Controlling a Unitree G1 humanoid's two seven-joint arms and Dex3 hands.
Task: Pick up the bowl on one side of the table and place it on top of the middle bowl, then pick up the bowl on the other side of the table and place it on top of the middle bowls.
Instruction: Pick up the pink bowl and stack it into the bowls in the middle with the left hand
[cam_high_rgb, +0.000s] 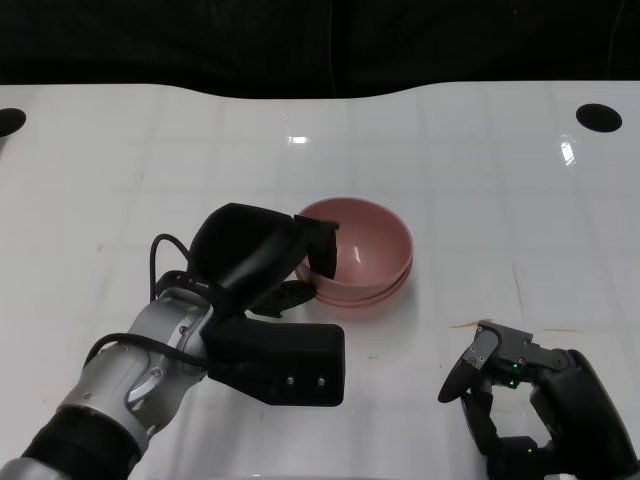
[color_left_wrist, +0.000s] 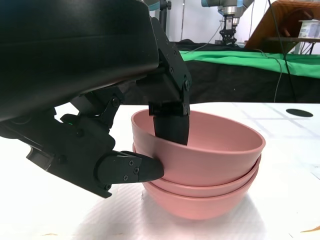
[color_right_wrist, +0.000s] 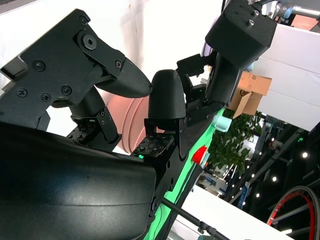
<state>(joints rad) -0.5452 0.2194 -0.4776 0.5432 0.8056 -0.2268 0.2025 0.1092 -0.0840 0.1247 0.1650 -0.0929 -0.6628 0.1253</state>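
Three pink bowls stand nested in a stack (cam_high_rgb: 372, 262) at the table's middle; the left wrist view shows their three rims, one above another (color_left_wrist: 220, 175). My left hand (cam_high_rgb: 262, 268) grips the top bowl (color_left_wrist: 220, 147) at its near-left rim, with one finger (color_left_wrist: 171, 125) inside the wall and the thumb (color_left_wrist: 131, 169) against the outside. My right hand (cam_high_rgb: 520, 395) hovers low at the front right, well apart from the stack, with fingers closed and nothing in them. In the right wrist view a strip of pink bowl (color_right_wrist: 131, 122) shows between its fingers (color_right_wrist: 167, 100).
The white table (cam_high_rgb: 480, 190) has a black round hole at the far right (cam_high_rgb: 598, 117) and another at the far left edge (cam_high_rgb: 8, 122). A thin yellowish mark (cam_high_rgb: 470, 325) lies near my right hand. A green cloth (color_left_wrist: 250, 59) hangs beyond the table.
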